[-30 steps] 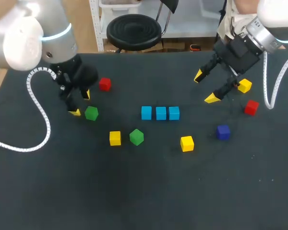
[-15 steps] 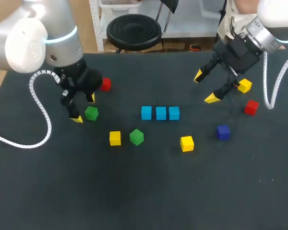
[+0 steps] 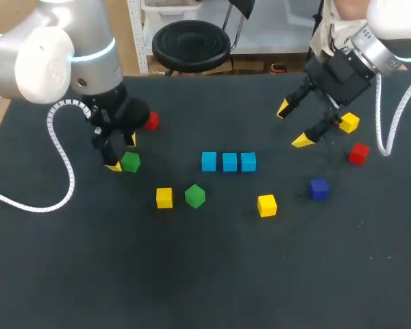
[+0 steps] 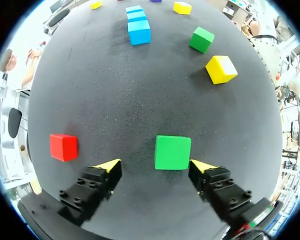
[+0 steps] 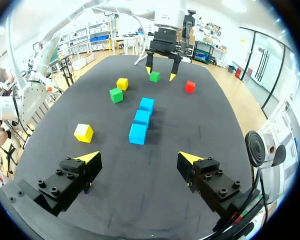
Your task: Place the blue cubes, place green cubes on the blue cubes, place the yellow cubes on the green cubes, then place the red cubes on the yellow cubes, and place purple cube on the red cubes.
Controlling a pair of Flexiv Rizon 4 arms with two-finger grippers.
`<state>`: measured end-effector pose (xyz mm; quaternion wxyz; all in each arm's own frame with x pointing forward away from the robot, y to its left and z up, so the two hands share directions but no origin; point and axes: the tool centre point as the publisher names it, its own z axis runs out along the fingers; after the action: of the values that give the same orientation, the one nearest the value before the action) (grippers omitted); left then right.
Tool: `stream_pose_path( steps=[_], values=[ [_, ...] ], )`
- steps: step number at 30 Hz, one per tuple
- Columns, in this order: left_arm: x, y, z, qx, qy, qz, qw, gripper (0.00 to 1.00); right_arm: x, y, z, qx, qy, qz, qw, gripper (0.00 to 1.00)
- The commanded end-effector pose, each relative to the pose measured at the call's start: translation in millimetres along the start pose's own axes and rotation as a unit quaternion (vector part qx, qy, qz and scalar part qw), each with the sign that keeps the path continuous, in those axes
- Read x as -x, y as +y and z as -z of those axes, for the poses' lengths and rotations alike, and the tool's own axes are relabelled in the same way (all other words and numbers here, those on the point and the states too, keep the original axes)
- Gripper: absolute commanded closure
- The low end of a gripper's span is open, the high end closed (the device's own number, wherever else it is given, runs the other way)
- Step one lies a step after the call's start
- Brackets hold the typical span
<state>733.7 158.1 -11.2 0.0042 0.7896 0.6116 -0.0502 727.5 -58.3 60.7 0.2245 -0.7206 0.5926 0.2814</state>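
Note:
Three light blue cubes [image 3: 229,162] lie in a row at mid-table, ahead of my right gripper [image 5: 140,157] in its wrist view as blue cubes [image 5: 142,118]. My left gripper [image 3: 122,152] is low over the table, open, with a green cube [image 4: 173,152] between its fingers, close to one tip and apart from the other. That green cube [image 3: 130,162] lies left of the row. A second green cube [image 3: 194,196], yellow cubes [image 3: 164,197] [image 3: 266,205] [image 3: 349,123], red cubes [image 3: 150,121] [image 3: 358,153] and a dark purple-blue cube [image 3: 318,188] lie scattered. My right gripper [image 3: 292,125] hangs open above the back right, empty.
The red cube [image 4: 63,147] lies just outside my left gripper's [image 4: 152,167] finger. A yellow cube [image 4: 221,69] and a green cube [image 4: 201,39] sit ahead of it. The black table's [image 3: 212,274] front half is bare.
My left gripper has shifted to the right, bringing the green cube between its fingers. The right arm and all the cubes have stayed put.

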Motion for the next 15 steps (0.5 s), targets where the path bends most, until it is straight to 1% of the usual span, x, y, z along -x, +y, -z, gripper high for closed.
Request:
stream_pose_path(
  steps=[1, 2, 5, 6, 7, 8, 9, 10, 11, 12, 13, 14, 15],
  values=[
    [-0.6, -0.6, -0.9, -0.002, 0.0, 0.0, 1.0, 0.72, -0.1, 0.1, 0.0, 0.0, -0.001, 0.0, 1.0, 0.0],
    [-0.4, -1.4, -1.0, -0.003, -0.001, 0.0, 1.0, 0.75, -0.1, 0.1, 0.0, 0.0, -0.001, 0.0, 1.0, 0.0],
    [-0.4, -3.7, -0.2, -0.005, -0.004, -0.003, 1.0, 0.74, -0.1, 0.1, 0.0, 0.0, -0.001, 0.0, 1.0, 0.0],
    [-0.5, -4.3, 0.3, -0.006, -0.005, -0.004, 1.0, 0.69, -0.1, 0.1, 0.0, 0.0, -0.001, 0.0, 1.0, 0.0],
    [-0.7, -5.2, 1.0, -0.008, -0.006, -0.005, 1.0, 0.59, -0.1, 0.1, 0.0, 0.0, -0.001, 0.0, 1.0, 0.0],
    [-0.2, -6.6, 2.4, -0.007, -0.009, -0.009, 1.0, 0.52, -0.1, 0.1, 0.0, 0.0, -0.001, 0.0, 1.0, 0.0],
    [0.0, -7.4, 3.2, -0.007, -0.009, -0.01, 1.0, 0.56, -0.1, 0.1, 0.0, 0.0, -0.001, 0.0, 1.0, 0.0],
    [0.0, -7.5, 3.3, -0.007, -0.008, -0.01, 1.0, 0.57, -0.1, 0.1, 0.0, 0.0, -0.001, 0.0, 1.0, 0.0],
    [-0.1, -7.8, 3.5, -0.007, -0.007, -0.009, 1.0, 0.55, -0.1, 0.1, 0.0, 0.0, -0.001, 0.0, 1.0, 0.0],
    [-0.3, -8.2, 4.0, -0.009, -0.007, -0.009, 1.0, 0.44, -0.1, 0.1, 0.0, 0.0, -0.001, 0.0, 1.0, 0.0],
    [-0.1, -8.7, 4.6, -0.009, -0.006, -0.009, 1.0, 0.03, -0.1, 0.1, 0.0, 0.0, -0.001, 0.0, 1.0, 0.0],
    [0.4, -9.4, 5.6, -0.01, -0.006, -0.01, 1.0, 0.0, -0.1, 0.1, 0.0, 0.0, -0.001, 0.0, 1.0, 0.0],
    [1.0, -9.9, 6.5, -0.009, -0.006, -0.013, 1.0, 0.0, -0.1, 0.1, 0.0, 0.0, -0.001, 0.0, 1.0, 0.0]
  ],
)
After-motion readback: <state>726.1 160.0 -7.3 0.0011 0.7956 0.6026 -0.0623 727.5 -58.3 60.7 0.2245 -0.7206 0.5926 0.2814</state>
